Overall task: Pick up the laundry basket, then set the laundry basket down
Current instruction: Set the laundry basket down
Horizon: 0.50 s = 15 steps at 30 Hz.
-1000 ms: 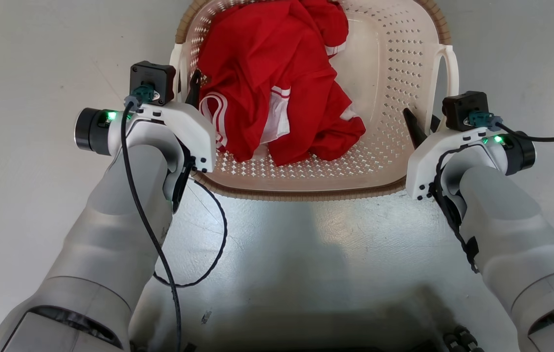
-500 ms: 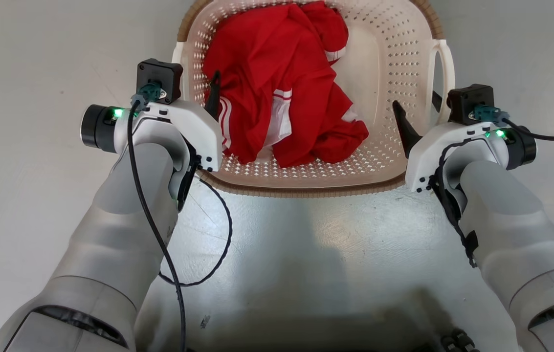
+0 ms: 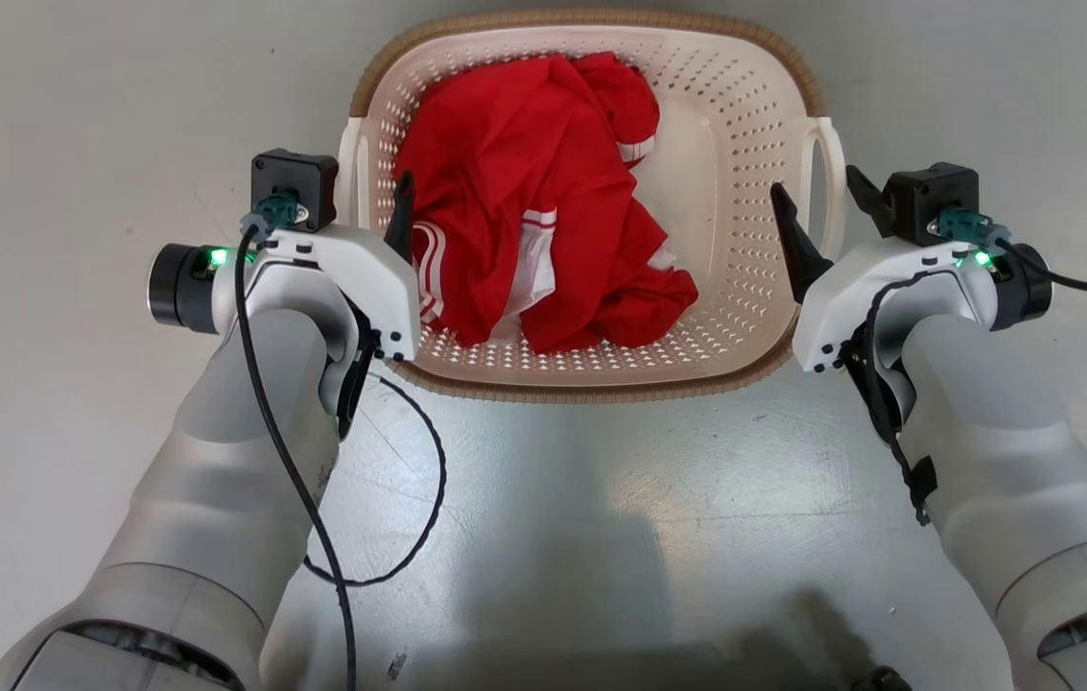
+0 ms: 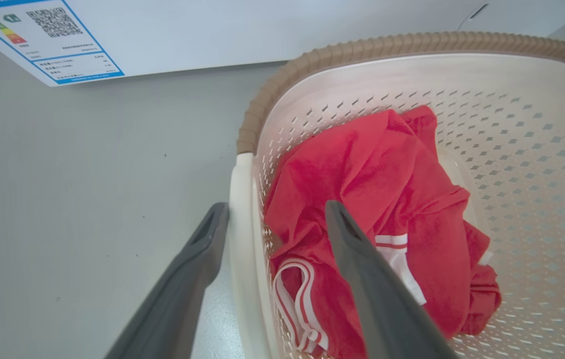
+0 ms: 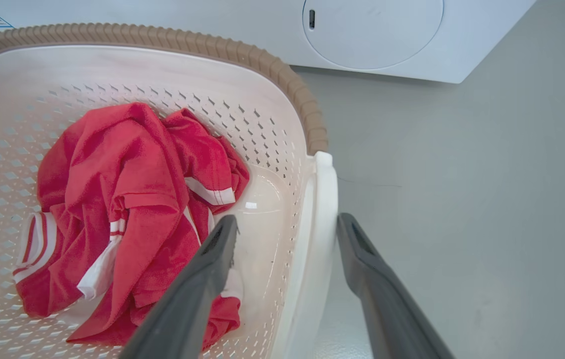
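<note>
The laundry basket (image 3: 754, 144) rests on the grey floor, cream, perforated, with a brown rim, and holds a red garment (image 3: 543, 202) with white stripes. My left gripper (image 3: 372, 192) is open, one finger inside the basket wall and one outside, astride the left loop handle (image 4: 240, 224) without pinching it. On the other side my right gripper (image 3: 826, 206) is open too, its fingers either side of the right loop handle (image 5: 322, 199). The wrist views show the left gripper (image 4: 277, 208) and right gripper (image 5: 287, 220) with clear gaps to the handles.
A white washing machine (image 5: 372, 30) stands just beyond the basket, its energy label (image 4: 48, 30) at the left. Bare grey floor (image 3: 601, 499) lies between the basket and my base. A black cable (image 3: 418, 499) loops off my left forearm.
Both grippers have opened off the loop handles. The basket now looks smaller and lower in the head view, with its whole far rim showing.
</note>
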{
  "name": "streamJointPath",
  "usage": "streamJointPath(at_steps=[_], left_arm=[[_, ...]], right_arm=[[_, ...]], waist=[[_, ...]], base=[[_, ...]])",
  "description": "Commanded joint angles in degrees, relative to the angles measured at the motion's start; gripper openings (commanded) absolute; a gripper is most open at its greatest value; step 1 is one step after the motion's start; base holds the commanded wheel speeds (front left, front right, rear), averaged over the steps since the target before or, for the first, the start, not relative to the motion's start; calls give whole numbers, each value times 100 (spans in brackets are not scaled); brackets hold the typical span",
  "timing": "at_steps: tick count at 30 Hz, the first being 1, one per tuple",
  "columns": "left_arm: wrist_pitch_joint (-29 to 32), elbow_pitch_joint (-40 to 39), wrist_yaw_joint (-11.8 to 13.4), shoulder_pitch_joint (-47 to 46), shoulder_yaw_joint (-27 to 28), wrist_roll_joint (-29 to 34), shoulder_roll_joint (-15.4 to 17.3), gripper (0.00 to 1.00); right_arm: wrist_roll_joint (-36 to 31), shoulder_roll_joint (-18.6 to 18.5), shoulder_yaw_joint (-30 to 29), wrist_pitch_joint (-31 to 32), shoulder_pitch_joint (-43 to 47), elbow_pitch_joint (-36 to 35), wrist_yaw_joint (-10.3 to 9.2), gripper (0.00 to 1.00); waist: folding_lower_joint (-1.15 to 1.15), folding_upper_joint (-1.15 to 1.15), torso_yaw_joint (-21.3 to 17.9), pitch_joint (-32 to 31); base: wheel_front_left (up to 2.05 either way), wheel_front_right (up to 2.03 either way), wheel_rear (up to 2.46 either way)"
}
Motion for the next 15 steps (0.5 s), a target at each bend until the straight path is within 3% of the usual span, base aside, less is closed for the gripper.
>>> streamJointPath(at_steps=[1,15], left_arm=[[-35,-39,40,198,129,103,132,100],[-35,-196,73,661,472,159,191,100]], right_arm=[[-41,122,37,-78,328,-123,28,100],[-50,122,-32,-79,717,-468,28,100]], waist=[[0,0,-16,-44],[0,0,-111,-711]], base=[[0,0,0],[0,0,0]])
